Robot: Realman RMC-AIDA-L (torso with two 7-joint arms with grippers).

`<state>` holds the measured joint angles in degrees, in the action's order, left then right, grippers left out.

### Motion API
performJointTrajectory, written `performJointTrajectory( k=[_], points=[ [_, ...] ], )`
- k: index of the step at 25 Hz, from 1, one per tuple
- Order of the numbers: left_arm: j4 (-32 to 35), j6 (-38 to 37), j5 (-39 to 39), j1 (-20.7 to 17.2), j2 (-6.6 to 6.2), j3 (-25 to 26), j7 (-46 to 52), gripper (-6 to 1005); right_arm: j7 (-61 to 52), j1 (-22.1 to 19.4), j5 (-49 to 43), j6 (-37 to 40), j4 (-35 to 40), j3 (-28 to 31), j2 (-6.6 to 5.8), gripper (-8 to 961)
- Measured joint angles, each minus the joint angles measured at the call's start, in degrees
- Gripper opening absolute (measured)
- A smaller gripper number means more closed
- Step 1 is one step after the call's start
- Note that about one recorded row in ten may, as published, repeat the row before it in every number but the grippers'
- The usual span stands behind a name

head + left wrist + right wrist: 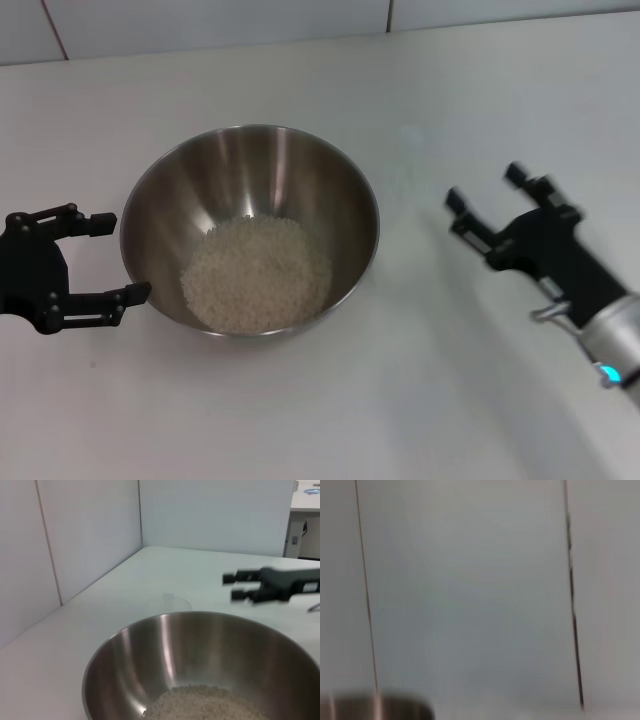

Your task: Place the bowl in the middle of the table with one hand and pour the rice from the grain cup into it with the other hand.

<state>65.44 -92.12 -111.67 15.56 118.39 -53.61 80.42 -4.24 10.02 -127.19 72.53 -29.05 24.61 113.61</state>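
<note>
The steel bowl (250,165) stands in the middle of the white table (330,420) and holds a pale heap of rice (256,272). My left gripper (122,257) is open at the bowl's left side, its near fingertip at the rim. My right gripper (485,186) is open and empty, to the right of the bowl and apart from it. It also shows in the left wrist view (232,586). The clear grain cup (176,600) shows faintly on the table beyond the bowl (165,645); it looks empty. The bowl's rim (375,707) is at the edge of the right wrist view.
A pale tiled wall (200,20) runs along the table's far edge. In the left wrist view white partition panels (75,535) stand at the table's far side and corner.
</note>
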Motion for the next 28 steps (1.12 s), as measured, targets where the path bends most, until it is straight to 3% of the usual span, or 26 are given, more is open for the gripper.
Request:
performJointTrajectory(
  k=[1, 4, 5, 6, 7, 9, 10, 11, 12, 14, 15, 16, 18, 19, 20, 22, 23, 24, 25, 26, 28],
  points=[
    [0.05, -0.04, -0.02, -0.12, 0.03, 0.00, 0.00, 873, 0.00, 0.00, 0.00, 0.00, 0.00, 0.00, 0.00, 816],
    [0.01, -0.08, 0.04, -0.24, 0.07, 0.00, 0.00, 873, -5.58, -0.53, -5.02, 14.34, 4.85, 0.40, -0.79, 826],
    [-0.17, -0.09, 0.23, -0.25, 0.08, 0.00, -0.18, 873, -10.27, 1.04, -8.09, 20.78, 8.81, 0.41, -1.66, 826],
    [-0.20, -0.08, 0.26, -0.26, 0.08, 0.00, -0.27, 873, -10.27, 1.04, -8.09, 20.78, 8.81, 0.41, -1.66, 826],
    [-0.22, -0.08, 0.31, -0.27, 0.08, 0.01, -0.43, 873, -16.43, 3.88, -11.32, 24.33, 12.77, -0.06, -3.08, 826],
    [-0.27, -0.09, 0.32, -0.27, 0.09, 0.00, -0.50, 872, -19.47, 5.46, -13.22, 25.09, 14.74, -0.23, -3.76, 826],
    [-0.32, -0.08, 0.34, -0.28, 0.09, 0.00, -0.53, 871, -23.86, 8.59, -17.34, 25.97, 18.72, -0.35, -4.44, 826],
    [-0.32, -0.08, 0.34, -0.28, 0.09, 0.00, -0.53, 871, -23.86, 8.59, -17.34, 25.97, 18.72, -0.35, -4.44, 826],
    [-0.35, -0.08, 0.35, -0.33, 0.08, 0.01, -0.54, 871, -27.49, 12.03, -21.49, 26.57, 23.36, -0.36, -4.62, 826],
    [-0.36, -0.08, 0.37, -0.34, 0.08, 0.00, -0.55, 871, -29.43, 13.77, -23.38, 26.79, 25.74, -0.36, -4.61, 826],
    [-0.37, -0.10, 0.39, -0.36, 0.09, 0.00, -0.53, 871, -33.88, 17.81, -26.51, 27.64, 31.81, -0.36, -4.20, 826],
    [-0.37, -0.10, 0.39, -0.36, 0.09, 0.00, -0.53, 871, -33.88, 17.81, -26.51, 27.64, 31.81, -0.36, -4.20, 826],
    [-0.24, -0.16, 0.38, -0.35, 0.08, -0.02, -0.33, 871, -37.91, 21.55, -27.74, 30.23, 38.75, -0.54, -2.91, 825],
    [-0.16, -0.21, 0.38, -0.32, 0.08, -0.05, -0.22, 871, -39.91, 23.89, -27.87, 32.37, 44.08, -1.02, -1.50, 825],
    [-0.07, -0.32, 0.36, -0.27, 0.08, -0.07, -0.12, 871, -42.90, 27.76, -27.75, 35.60, 55.45, -2.67, 1.81, 825],
    [-0.05, -0.36, 0.32, -0.16, 0.08, -0.08, -0.11, 871, -46.13, 31.22, -27.62, 37.25, 66.26, -5.00, 4.78, 825],
    [-0.05, -0.37, 0.28, 0.01, 0.09, -0.10, -0.11, 871, -46.13, 31.22, -27.62, 37.25, 66.26, -5.00, 4.78, 825],
    [-0.11, -0.38, 0.27, 0.14, 0.10, -0.19, -0.10, 871, -48.12, 32.68, -27.62, 37.68, 71.07, -6.50, 5.81, 825],
    [-0.27, -0.40, 0.33, 0.28, 0.09, -0.48, -0.10, 871, -53.55, 34.04, -26.57, 37.96, 76.46, -11.09, 5.75, 825],
    [-0.27, -0.40, 0.33, 0.28, 0.09, -0.48, -0.10, 871, -53.55, 34.04, -26.57, 37.96, 76.46, -11.09, 5.75, 825],
    [-0.21, -0.40, 0.33, 0.29, 0.11, -0.67, -0.10, 871, -58.23, 34.09, -23.38, 37.79, 77.52, -17.58, 5.70, 825]
  ],
)
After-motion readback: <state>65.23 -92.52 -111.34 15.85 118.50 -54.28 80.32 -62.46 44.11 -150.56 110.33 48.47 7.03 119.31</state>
